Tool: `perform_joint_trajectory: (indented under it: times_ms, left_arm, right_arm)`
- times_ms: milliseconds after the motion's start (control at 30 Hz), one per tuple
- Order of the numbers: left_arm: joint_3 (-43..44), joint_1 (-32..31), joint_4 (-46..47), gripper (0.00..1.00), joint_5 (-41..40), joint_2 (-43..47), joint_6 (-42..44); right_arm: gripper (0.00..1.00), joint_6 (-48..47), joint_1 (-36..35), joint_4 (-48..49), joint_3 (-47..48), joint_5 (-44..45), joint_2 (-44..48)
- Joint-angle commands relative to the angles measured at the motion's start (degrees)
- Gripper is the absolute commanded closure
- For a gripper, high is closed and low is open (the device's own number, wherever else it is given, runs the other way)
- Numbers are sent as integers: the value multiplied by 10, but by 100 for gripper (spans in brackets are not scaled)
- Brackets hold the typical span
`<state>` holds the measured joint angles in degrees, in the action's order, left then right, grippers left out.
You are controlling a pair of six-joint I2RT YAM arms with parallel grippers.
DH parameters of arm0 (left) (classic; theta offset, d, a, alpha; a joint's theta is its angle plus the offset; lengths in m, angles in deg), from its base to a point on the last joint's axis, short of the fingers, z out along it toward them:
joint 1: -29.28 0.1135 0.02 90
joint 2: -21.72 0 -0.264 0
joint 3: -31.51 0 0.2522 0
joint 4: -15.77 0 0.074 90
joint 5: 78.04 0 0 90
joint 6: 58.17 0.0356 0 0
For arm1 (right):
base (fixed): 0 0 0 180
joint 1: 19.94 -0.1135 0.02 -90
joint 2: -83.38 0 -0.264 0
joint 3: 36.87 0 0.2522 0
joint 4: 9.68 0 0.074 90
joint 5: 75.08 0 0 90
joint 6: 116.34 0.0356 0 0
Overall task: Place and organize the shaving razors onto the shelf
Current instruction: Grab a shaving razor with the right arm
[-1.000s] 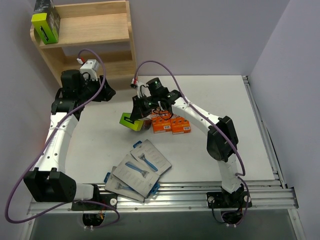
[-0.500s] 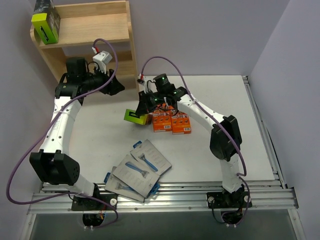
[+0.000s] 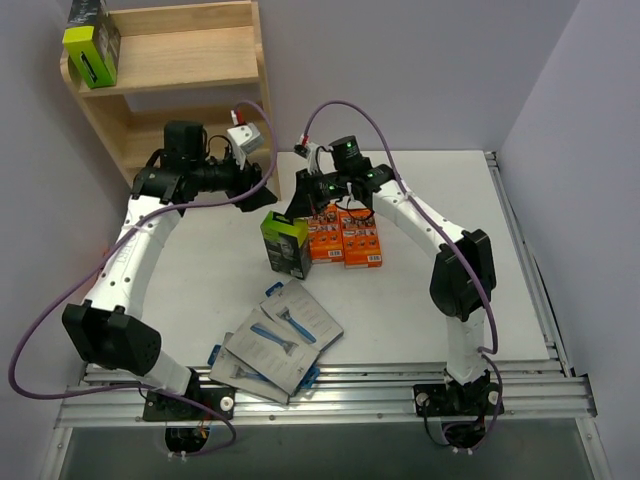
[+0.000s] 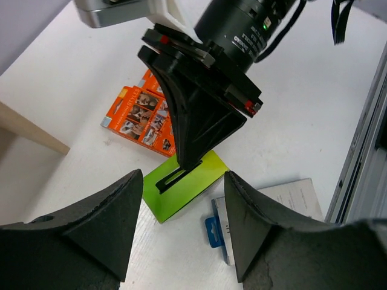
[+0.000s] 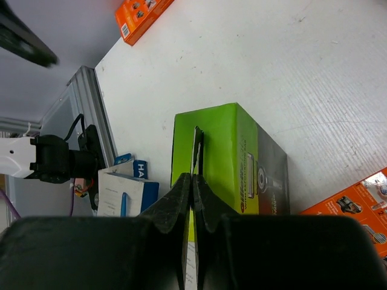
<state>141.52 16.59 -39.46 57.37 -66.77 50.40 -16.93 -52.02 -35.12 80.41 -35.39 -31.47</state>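
Right claw (image 5: 192, 179) pinches black box (image 5: 221, 145) beneath it.

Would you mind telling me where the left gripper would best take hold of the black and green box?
Probably across the black body of the box, below its green top, coming from its open left side: it stands upright, the right gripper pinches the top hang tab, and orange packs crowd its right.
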Motion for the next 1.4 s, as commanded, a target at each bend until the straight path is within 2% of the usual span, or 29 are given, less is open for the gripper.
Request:
perform_joint_trajectory:
  times_ms: [0,300,567,800,1000,1367]
  left_arm:
    - [14,-23,-34,35,-4,-21,75]
    - [-19,-31,-59,35,-35,-30,185]
    - [-127,-49,-23,34,17,7,257]
    - [-180,-101,12,35,-34,18,288]
    - [-180,-132,17,38,-68,5,306]
    - [-186,-150,32,44,-141,29,331]
  right_arm:
    - [100,-18,-2,10,0,-52,36]
    - [100,-25,1,25,-34,-71,58]
    - [100,-17,13,50,-59,-91,67]
    - [100,-18,14,52,-61,-103,67]
    - [100,-20,16,56,-64,-121,69]
    - [100,-37,16,53,-74,-164,81]
